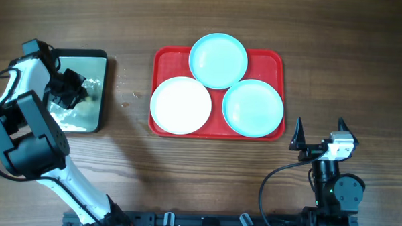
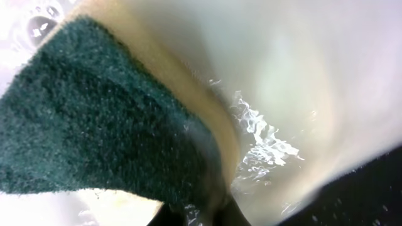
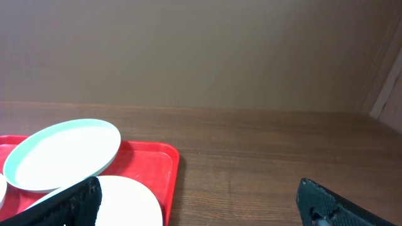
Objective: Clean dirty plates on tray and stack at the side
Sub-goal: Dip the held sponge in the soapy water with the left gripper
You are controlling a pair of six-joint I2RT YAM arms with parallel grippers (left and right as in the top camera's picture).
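Desk: dark brown wood grain, carrying everything here; a plain beige wall rises behind it in the right wrist view.
Left arm: white and black, reaching from the near left edge up to the small tray.
Tray: red, rounded corners, raised rim, lying at the middle of the desk towards the far side; all three plates are on it.
Small tray: black-rimmed, at the far left, well apart from the red one; water glints inside it.
Far plate: pale turquoise, at the tray's far middle, its edge overhanging the far rim.
White plate: on the tray's near left, just beside the far plate.
Right plate: pale turquoise, on the near right, just beside the other two.
Right arm: black, at the near right edge, clear of the tray.
Right jaws: spread wide, nothing between them, off the tray's near right corner.
Sponge: dark green scouring face on a yellow layer, wet, filling the left wrist view.
Left jaws: down over the small tray; they are shut, with the sponge right up against them.
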